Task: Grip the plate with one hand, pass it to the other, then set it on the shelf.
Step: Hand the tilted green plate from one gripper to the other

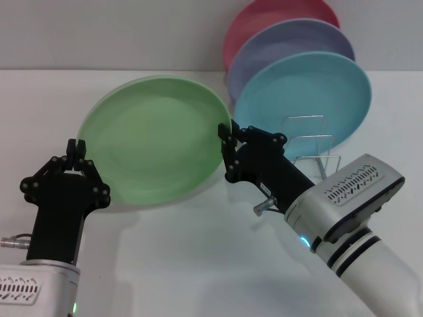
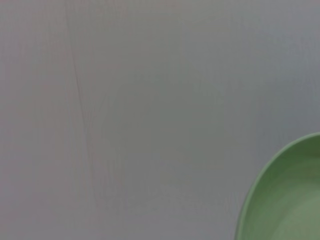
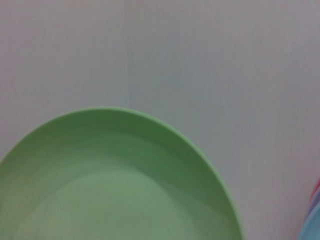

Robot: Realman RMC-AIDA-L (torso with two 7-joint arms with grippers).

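Right now we have the plate [image 1: 153, 139] lifted and tilted above the counter [image 1: 198, 264], with our right hand [image 1: 227, 140] closed on its rim at the edge facing the shelf [image 1: 310, 142]. Our left hand [image 1: 74, 150] sits at the opposite rim, fingers drawn together on the edge; we judge it is gripping too, though contact there is hard to read. The shelf stands just beyond the right hand, toward the robot's right, with turquoise [image 1: 304, 99], lavender [image 1: 291, 43] and pink [image 1: 264, 16] plates leaning in it. So the right arm is the nearer one, and the plate must travel rightward, rim-first, into the front wire loops.
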